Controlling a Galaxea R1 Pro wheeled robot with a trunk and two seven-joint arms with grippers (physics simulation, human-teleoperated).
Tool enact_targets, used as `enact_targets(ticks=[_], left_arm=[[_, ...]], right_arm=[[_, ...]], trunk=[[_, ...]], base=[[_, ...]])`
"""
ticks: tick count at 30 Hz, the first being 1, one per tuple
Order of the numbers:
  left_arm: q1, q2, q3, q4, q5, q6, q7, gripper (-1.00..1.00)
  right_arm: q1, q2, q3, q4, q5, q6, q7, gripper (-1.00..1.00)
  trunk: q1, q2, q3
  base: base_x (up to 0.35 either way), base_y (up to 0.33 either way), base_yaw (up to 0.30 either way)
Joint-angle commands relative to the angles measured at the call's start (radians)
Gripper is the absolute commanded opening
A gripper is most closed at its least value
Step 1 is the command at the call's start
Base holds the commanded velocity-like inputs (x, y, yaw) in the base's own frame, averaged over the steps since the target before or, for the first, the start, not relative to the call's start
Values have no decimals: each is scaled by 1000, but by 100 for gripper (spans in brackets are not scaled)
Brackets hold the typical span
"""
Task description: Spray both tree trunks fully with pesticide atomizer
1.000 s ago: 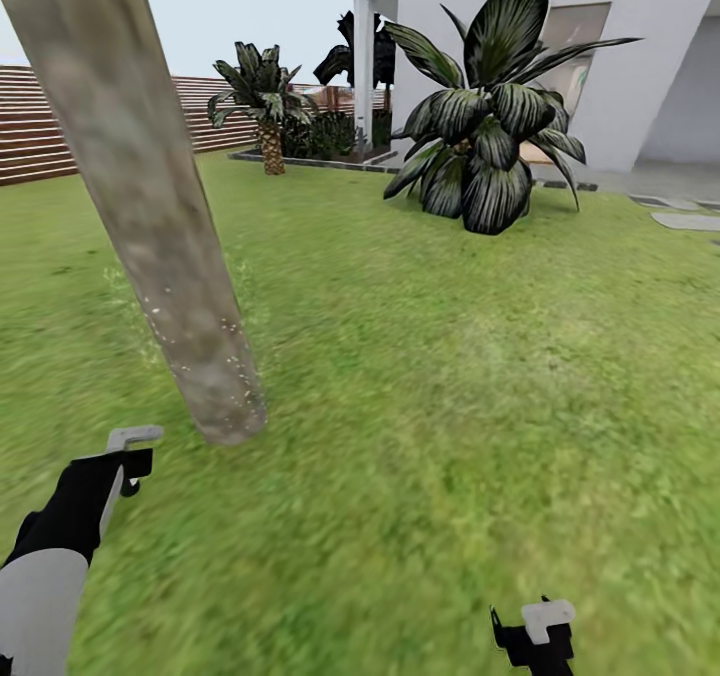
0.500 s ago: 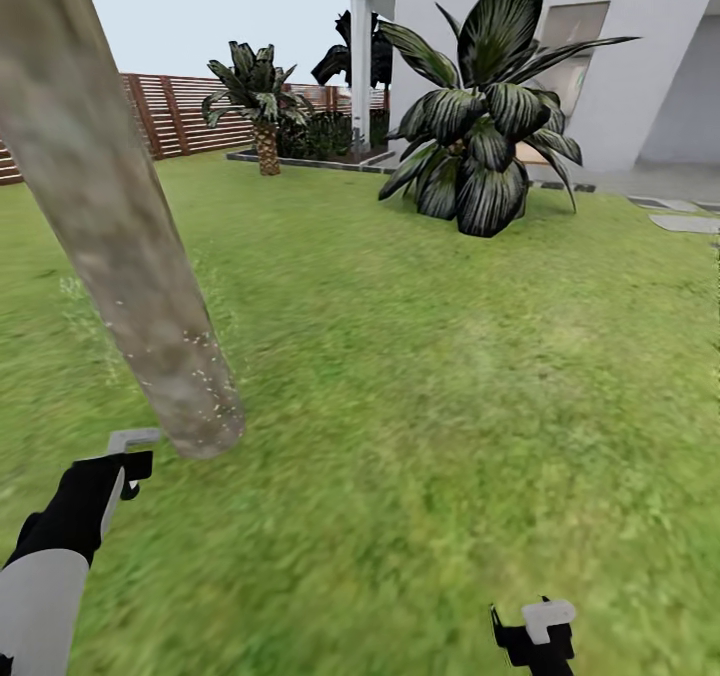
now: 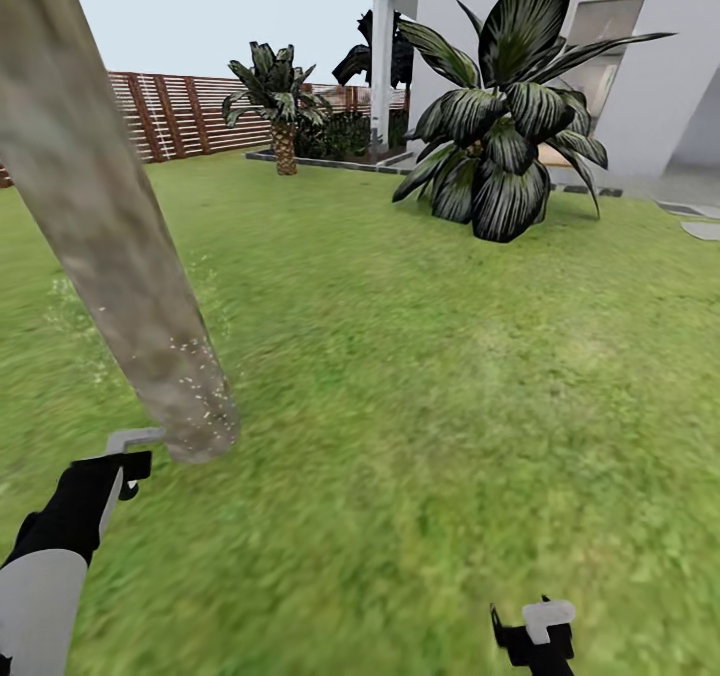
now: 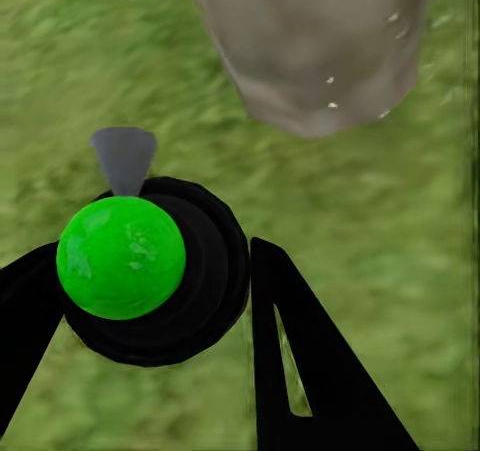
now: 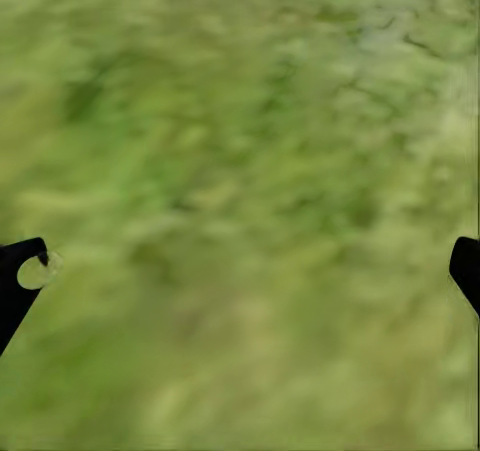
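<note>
The pesticide atomizer (image 4: 140,261) sits between the fingers of the left end effector (image 4: 150,301): a black round body topped by a glossy green ball, with a grey nozzle tip pointing toward the base of the tree trunk (image 4: 310,41). By its look it is a small, rigid plastic sprayer, probably light. The smooth rounded body could twist or slip, so a hold around the black collar below the green ball seems soundest, and that is where the fingers close on it. No brand, label or writing can be read on it.

In the head view the left end effector (image 3: 120,456) is at about 8 o'clock, the gripper's grey part just beside the foot of the tree trunk (image 3: 110,226), which leans up toward 11 o'clock and carries pale specks near its base. The right end effector (image 3: 535,636) hangs at 5 o'clock over the grass lawn (image 3: 430,376), fingers spread wide and empty. Farther off stand a broad-leaved dark plant (image 3: 505,126) at 1 o'clock, a short palm (image 3: 280,106), a slatted wooden fence (image 3: 180,111) and a white building (image 3: 640,46).
</note>
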Motion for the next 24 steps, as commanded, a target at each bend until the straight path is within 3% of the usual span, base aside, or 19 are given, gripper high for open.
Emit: enact_targets(ticks=[1, 7, 15, 24], left_arm=[[0, -2, -1, 0, -1, 0, 0, -100], [0, -3, -2, 0, 1, 0, 0, -100], [0, -2, -2, 0, 0, 0, 0, -100], [0, -4, -2, 0, 2, 0, 1, -100]], right_arm=[[0, 0, 0, 0, 0, 0, 0, 100], [0, 0, 0, 0, 0, 0, -1, 100], [0, 1, 0, 0, 0, 0, 0, 100], [0, 0, 0, 0, 0, 0, 0, 100]], trunk=[[0, 0, 0], [0, 0, 0], [0, 0, 0], [0, 0, 0]], base=[[240, -179, 1], [159, -233, 20], [176, -210, 217], [17, -124, 48]])
